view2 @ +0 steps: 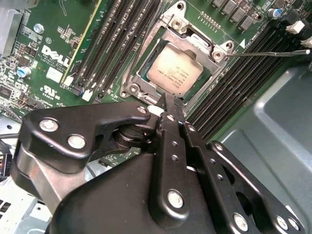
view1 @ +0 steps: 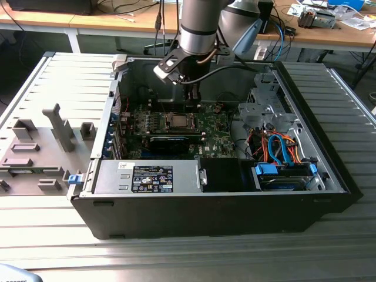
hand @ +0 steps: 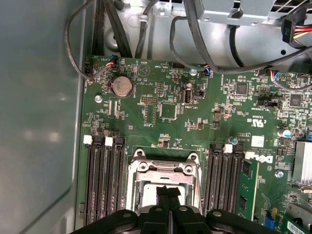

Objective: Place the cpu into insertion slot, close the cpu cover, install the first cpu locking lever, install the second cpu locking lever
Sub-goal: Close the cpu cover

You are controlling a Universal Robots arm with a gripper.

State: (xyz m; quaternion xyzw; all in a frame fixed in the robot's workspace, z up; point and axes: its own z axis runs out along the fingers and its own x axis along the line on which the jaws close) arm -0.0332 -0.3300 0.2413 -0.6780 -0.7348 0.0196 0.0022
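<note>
The exterior view shows the whole open computer case (view1: 205, 217). The arm (view1: 200, 26) comes in over the case's far edge and points straight down. Its gripper (view1: 191, 97) hangs just above the insertion slot (view1: 167, 122), near the middle of the green board (view1: 217, 138).

The second wrist view looks at the slot from up close. The cpu (view2: 174, 70) lies flat inside it. The cpu cover (view2: 195, 38) lies down flat around the chip, and the chip's silver top shows through the window. A thin metal lever (view2: 265, 52) sticks out from one corner of the slot, across the long black memory slots (view2: 122, 44). The jaws are pressed tight together and hold nothing. Their tip is right at the edge of the slot.

The first wrist view shows the closed tip over the cover's window. Farther along the board it shows a round battery (hand: 121, 86), and black cables (hand: 122, 29) at the board's edge.
</note>
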